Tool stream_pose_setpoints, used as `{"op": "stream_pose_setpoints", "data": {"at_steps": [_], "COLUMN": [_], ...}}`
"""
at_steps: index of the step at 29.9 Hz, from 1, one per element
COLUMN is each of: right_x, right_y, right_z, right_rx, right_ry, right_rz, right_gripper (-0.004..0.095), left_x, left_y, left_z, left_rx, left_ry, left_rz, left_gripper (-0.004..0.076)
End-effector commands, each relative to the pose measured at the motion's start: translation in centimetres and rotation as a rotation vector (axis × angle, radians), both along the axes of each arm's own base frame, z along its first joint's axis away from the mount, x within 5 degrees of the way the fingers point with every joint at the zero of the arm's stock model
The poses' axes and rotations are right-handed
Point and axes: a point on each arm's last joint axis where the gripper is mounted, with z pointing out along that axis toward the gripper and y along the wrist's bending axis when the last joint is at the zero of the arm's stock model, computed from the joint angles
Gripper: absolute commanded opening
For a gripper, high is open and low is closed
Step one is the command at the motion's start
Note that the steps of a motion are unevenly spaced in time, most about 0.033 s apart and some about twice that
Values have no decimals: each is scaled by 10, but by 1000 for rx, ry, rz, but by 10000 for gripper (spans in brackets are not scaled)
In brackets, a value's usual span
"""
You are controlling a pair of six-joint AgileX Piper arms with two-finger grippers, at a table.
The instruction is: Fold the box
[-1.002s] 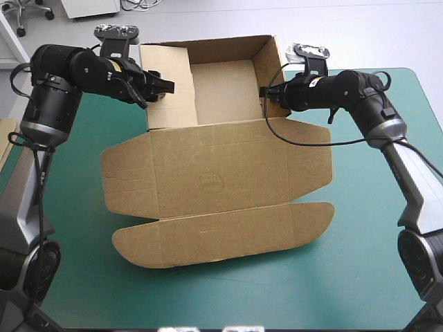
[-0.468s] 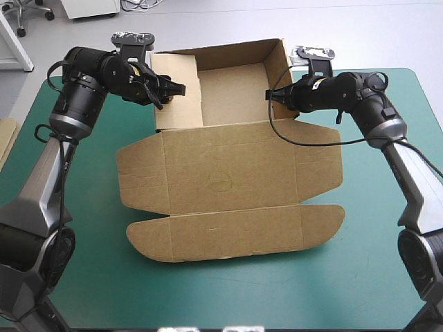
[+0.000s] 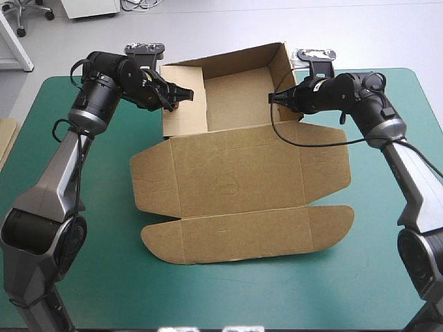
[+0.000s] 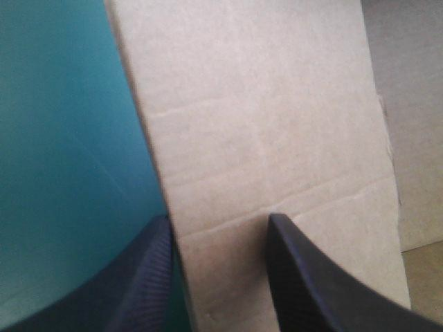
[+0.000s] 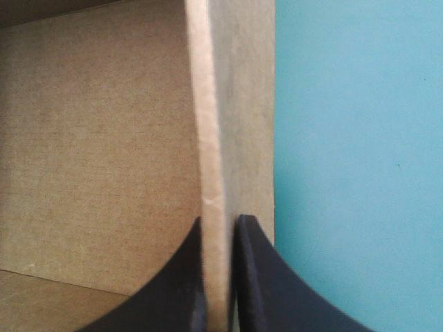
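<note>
Box [image 3: 235,180] has slid toward the right of the frame since the earlier shots. Left arm has swung in after it, right arm barely changed. Box now sits centre frame on the teal-green cover [image 3: 374,277]. Its tray, with walls raised, is in the upper centre, and the lid with its rounded front flap lies flat toward the lower centre. Long axis runs left to right. Left gripper [image 3: 181,92] is at the tray's left wall, upper left of centre. Its wrist view shows the fingers [image 4: 149,277] standing apart with the wall between them, one on the cover side and one on the board face, so it is pinching the wall. Right gripper [image 3: 274,97] is at the right wall, upper right of centre, clamped on the wall's edge with only the board's thickness in the gap. Each arm is nearest its own side wall, so the next move likely depends on both walls staying square to the lid's hinge line. Hidden: the left fingertips merge with the wall in the high view, whether the inner flaps are tucked can't be read, and each wrist view shows only a strip of wall. Sliver of spare board [image 3: 5,142] at the far left edge.
</note>
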Motion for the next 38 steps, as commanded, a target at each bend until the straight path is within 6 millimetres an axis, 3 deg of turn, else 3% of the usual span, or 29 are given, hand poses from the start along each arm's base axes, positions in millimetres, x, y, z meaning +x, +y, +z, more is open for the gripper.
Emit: {"op": "stream_pose_setpoints", "data": {"at_steps": [1,10,27,33,38], "right_x": [-16,-15,-14,-13,-6], "right_y": [2,2,5,3,2], "right_z": [51,53,58,49,34], "right_rx": [193,207,278,205,139], "right_ry": [-160,-172,-200,-165,-103], "right_rz": [-21,-28,-22,-24,-28], "right_gripper": [-5,-5,-5,-5,-5], "left_x": [-6,-11,-6,-6,-8], "left_y": [4,4,0,-1,-1], "left_z": [21,20,26,25,25], "left_rx": [3,28,-31,-34,-37], "left_ry": [-91,-57,-136,-129,-116], "left_rz": [-4,-37,-46,-49,-54], "left_gripper": [288,462,463,370,200]}}
